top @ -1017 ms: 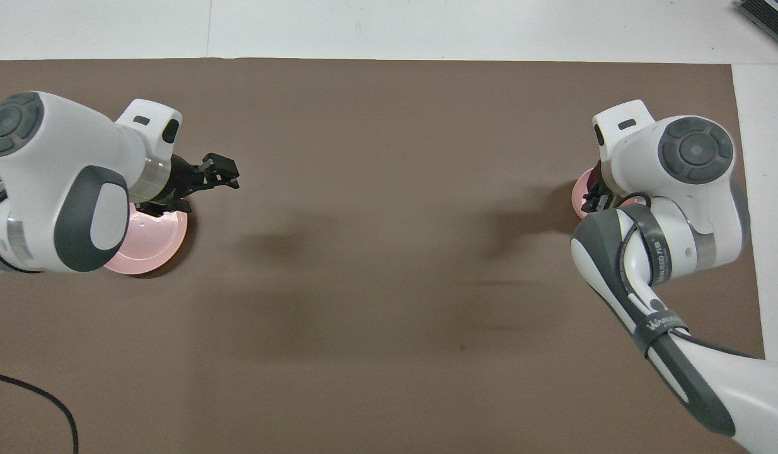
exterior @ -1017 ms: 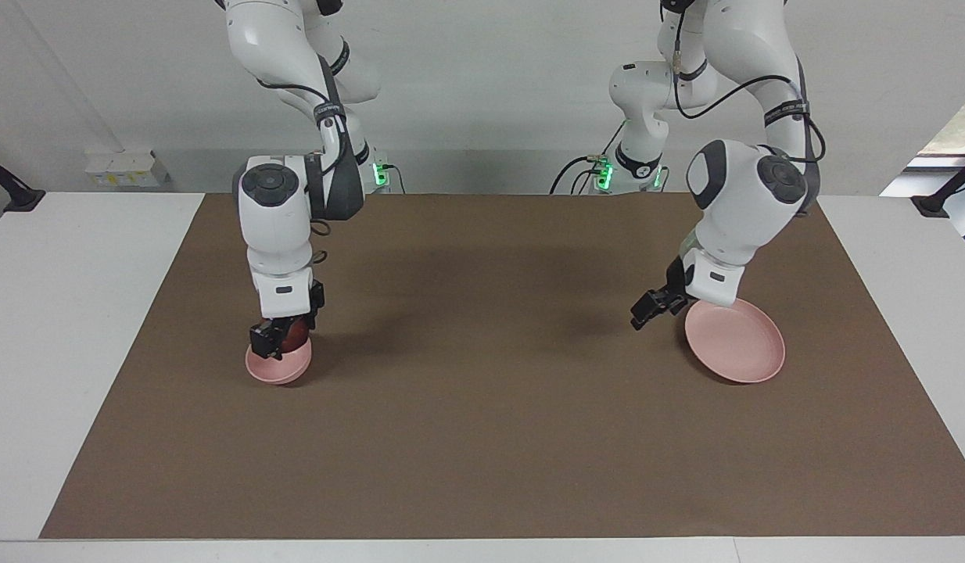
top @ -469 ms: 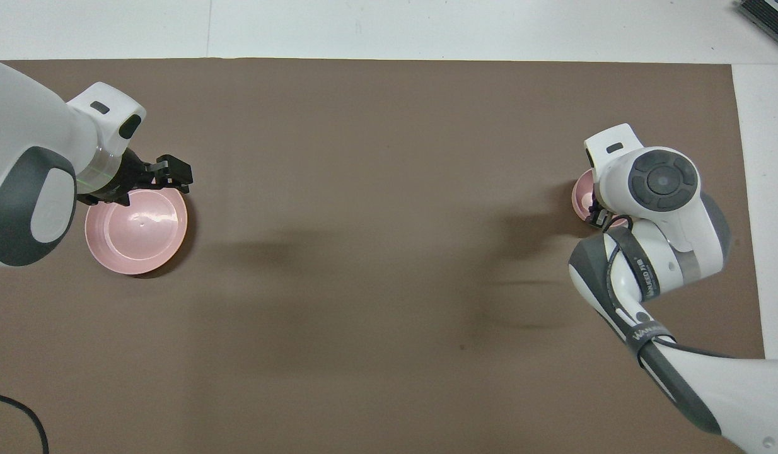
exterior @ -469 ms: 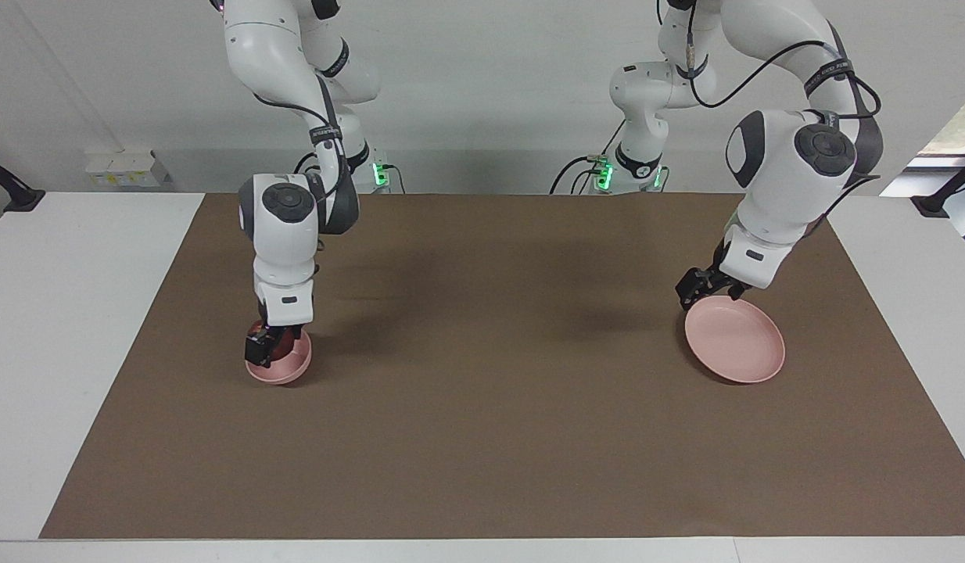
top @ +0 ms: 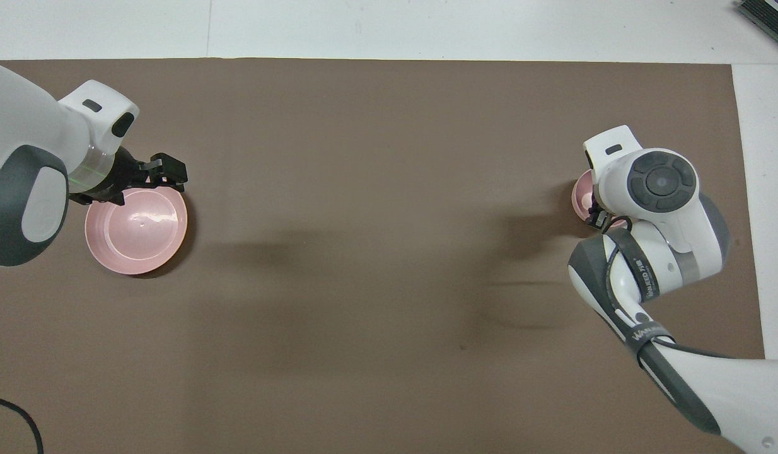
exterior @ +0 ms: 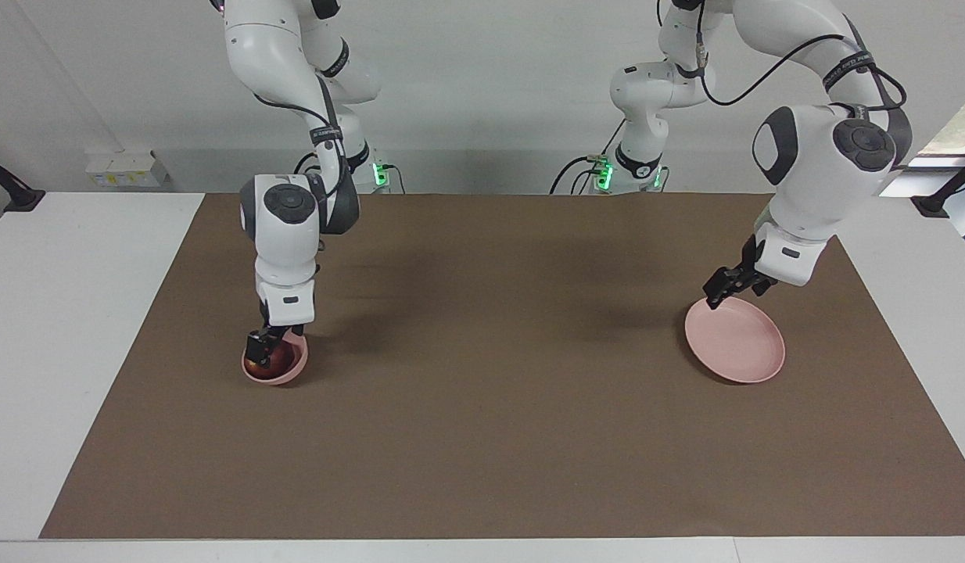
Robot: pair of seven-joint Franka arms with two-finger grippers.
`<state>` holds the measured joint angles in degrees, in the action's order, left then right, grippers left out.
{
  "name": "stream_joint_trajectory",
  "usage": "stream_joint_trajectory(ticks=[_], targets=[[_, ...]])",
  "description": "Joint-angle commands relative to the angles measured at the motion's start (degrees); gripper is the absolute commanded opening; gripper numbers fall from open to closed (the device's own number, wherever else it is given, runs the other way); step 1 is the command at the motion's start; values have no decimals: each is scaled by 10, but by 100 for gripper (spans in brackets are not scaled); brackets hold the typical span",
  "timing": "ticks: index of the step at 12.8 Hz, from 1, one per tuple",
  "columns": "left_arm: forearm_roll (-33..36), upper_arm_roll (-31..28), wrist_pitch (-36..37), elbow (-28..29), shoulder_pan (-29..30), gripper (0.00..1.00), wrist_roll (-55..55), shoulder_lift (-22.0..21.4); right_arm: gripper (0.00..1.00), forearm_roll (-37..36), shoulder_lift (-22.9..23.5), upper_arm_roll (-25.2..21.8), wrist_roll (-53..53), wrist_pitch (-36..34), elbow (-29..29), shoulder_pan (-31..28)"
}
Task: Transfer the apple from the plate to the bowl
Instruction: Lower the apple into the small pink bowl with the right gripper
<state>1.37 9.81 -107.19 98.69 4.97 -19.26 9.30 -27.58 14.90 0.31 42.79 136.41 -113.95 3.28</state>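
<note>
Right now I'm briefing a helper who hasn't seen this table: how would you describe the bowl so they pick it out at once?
Start at the brown mat and go to the right arm's end. There the right tool sits over a small deep pale-pink bowl with the dark-red apple inside. The only other pink dish, the plate at the left arm's end, is wider, flat and bare.

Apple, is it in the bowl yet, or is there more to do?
Nearly done. The plate is bare and the apple sits in the bowl. The right gripper is right over the apple. The left gripper is moving away over the plate's rim. Only pulling away looks left.
</note>
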Motion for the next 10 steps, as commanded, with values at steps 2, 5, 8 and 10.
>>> stream_joint_trajectory(ticks=[2, 5, 8, 10], targets=[[4, 5, 12, -6, 20, 100, 2, 1, 100, -19, -8, 6, -17, 8, -8, -6], [4, -6, 11, -6, -3, 100, 2, 2, 100, -9, -9, 7, -39, -13, 0, -1], [4, -28, 16, -6, -26, 100, 2, 0, 100, 56, -12, 26, -109, -123, 63, 2], [4, -27, 14, -6, -22, 100, 5, 0, 100, 137, -12, 30, -166, -208, 117, 4]])
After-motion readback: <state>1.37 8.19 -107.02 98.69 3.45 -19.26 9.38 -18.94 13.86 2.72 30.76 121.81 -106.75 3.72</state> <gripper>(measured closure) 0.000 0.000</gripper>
